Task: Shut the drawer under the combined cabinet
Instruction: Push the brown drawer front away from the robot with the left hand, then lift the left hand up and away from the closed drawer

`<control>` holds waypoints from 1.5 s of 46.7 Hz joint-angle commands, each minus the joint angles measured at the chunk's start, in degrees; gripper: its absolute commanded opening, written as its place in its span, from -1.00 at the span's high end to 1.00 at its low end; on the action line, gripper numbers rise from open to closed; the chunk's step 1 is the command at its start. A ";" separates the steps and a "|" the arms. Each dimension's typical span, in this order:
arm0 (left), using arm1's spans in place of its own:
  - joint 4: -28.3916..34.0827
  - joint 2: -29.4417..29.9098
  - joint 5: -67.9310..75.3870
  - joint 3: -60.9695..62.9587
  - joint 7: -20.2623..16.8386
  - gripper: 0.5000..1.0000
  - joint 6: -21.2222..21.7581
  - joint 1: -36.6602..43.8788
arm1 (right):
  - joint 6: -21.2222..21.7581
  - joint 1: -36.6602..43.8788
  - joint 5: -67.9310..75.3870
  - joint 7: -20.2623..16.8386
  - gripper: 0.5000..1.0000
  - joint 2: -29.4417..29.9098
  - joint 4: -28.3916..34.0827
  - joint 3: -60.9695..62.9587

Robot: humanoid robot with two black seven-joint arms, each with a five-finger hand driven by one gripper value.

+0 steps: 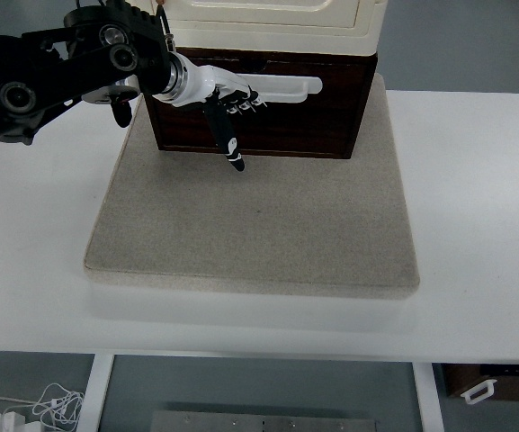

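The drawer (268, 117) sits at the bottom of the cabinet (272, 22), at the far middle of the counter (475, 225), its dark brown front facing near. It seems to sit flush with the frame around it, so I judge it shut, though the steep view makes that hard to be sure of. To finish well, the push had to go straight toward the far side, square against the front near its middle, slow enough that the cabinet did not slide on the grey mat (255, 225) beneath it.

The left robot hand (237, 99) reaches in from the far left and lies across the left part of the drawer front. Its fingers are stretched out and spread, one pointing near and down, and they hold nothing; whether the palm actually presses the wood cannot be told.
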 commanded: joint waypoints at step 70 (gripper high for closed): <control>5.47 1.46 -3.49 -50.79 -31.41 -0.99 14.91 1.41 | 0.01 0.00 -0.02 0.00 -0.81 0.00 0.03 0.00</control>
